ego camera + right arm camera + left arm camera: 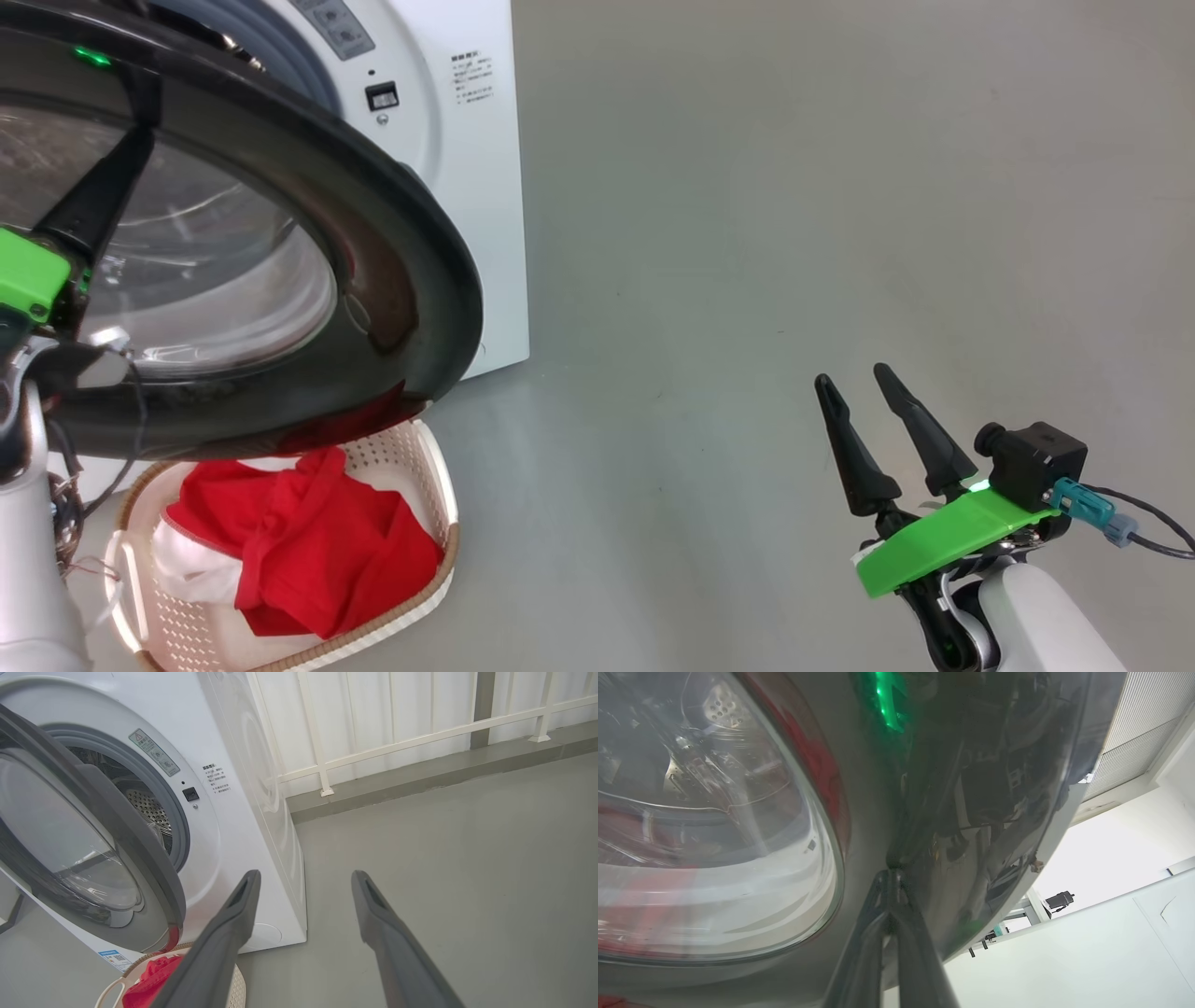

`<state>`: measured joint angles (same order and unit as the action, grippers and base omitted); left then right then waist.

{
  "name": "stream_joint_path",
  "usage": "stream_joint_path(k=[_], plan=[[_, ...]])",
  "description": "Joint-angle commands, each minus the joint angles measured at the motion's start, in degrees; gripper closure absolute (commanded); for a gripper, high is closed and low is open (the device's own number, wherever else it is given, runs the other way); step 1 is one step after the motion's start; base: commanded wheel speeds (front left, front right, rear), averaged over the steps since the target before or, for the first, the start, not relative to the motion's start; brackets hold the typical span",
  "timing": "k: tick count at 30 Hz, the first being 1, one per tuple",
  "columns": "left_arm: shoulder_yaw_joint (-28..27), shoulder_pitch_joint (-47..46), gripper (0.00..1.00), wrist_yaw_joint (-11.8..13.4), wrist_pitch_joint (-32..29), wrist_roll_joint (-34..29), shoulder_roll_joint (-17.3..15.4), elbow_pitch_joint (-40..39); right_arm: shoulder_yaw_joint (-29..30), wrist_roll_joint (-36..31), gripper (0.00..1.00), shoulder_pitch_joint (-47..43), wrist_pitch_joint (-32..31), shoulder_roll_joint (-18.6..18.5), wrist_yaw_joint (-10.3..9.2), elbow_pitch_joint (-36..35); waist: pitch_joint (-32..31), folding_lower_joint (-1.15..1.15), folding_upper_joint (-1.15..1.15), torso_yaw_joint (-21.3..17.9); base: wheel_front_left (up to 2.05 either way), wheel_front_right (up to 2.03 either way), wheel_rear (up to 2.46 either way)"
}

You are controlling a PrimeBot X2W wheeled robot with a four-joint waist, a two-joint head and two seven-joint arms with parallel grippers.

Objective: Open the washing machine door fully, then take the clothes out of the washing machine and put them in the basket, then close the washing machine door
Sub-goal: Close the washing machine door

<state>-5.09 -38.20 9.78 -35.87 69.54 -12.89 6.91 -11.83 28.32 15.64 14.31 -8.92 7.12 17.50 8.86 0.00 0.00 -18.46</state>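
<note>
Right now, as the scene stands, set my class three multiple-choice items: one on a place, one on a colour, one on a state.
1. Where do the clothes lie? A on a chair; B in the basket; C on a shelf.
2. What colour are the clothes mostly? A blue; B green; C red.
3. How is the right hand? A open and empty; B shut on the basket; C shut on cloth.

Answers:
1 B: the cloth is heaped inside the basket, below the door.
2 C: the heap is bright red with some white.
3 A: its fingers stand apart over the floor, with nothing between them.
</note>
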Motion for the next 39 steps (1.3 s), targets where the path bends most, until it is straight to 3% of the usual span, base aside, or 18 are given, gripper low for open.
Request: stream_joint_path(k=[1,23,24,25,26,35,39], plan=[[-1.64,-2.41,1.0,-0.83,0.44,-0.65,-1.9,-1.35,-0.72,-0.32,0.0,1.33,0.69,0.03,0.36,-1.42,-0.09,0.0,0.0,0.23,0.0,0.0,0.0],[-3.27,-0.14,1.0,-0.44,-0.54,2.74,-0.14,-3.34,-1.73,-0.39,0.0,1.21,0.69,-1.2,0.36,-0.77,-2.09,0.0,0.0,6.14,0.0,0.0,0.0],[-3.21,0.21,0.91,-0.54,-0.57,2.55,-0.33,-3.62,-1.77,-0.37,0.0,1.19,0.69,-1.22,0.36,-0.76,-2.16,0.0,0.0,6.38,0.0,0.0,0.0],[-3.12,0.61,0.53,-0.69,-0.63,2.37,-0.51,-3.92,-1.75,-0.35,0.0,1.14,0.69,-1.26,0.36,-0.75,-2.23,0.0,0.0,6.64,0.0,0.0,0.0],[-3.01,1.05,0.0,-0.88,-0.67,2.13,-0.72,-4.28,-1.72,-0.33,0.0,1.08,0.69,-1.3,0.36,-0.75,-2.28,0.0,0.0,6.89,0.0,0.0,0.0],[-2.81,4.88,0.0,-2.9,0.44,0.11,-1.96,-7.46,-1.44,-0.35,0.0,0.83,0.69,-1.5,0.36,-0.79,-2.52,0.0,0.0,8.89,0.0,0.0,0.0],[-2.65,7.06,0.0,-5.07,2.44,-2.2,-2.89,-9.26,-1.27,-0.39,0.0,0.85,0.69,-1.59,0.36,-0.87,-2.6,0.0,0.0,9.84,0.0,0.0,0.0]])
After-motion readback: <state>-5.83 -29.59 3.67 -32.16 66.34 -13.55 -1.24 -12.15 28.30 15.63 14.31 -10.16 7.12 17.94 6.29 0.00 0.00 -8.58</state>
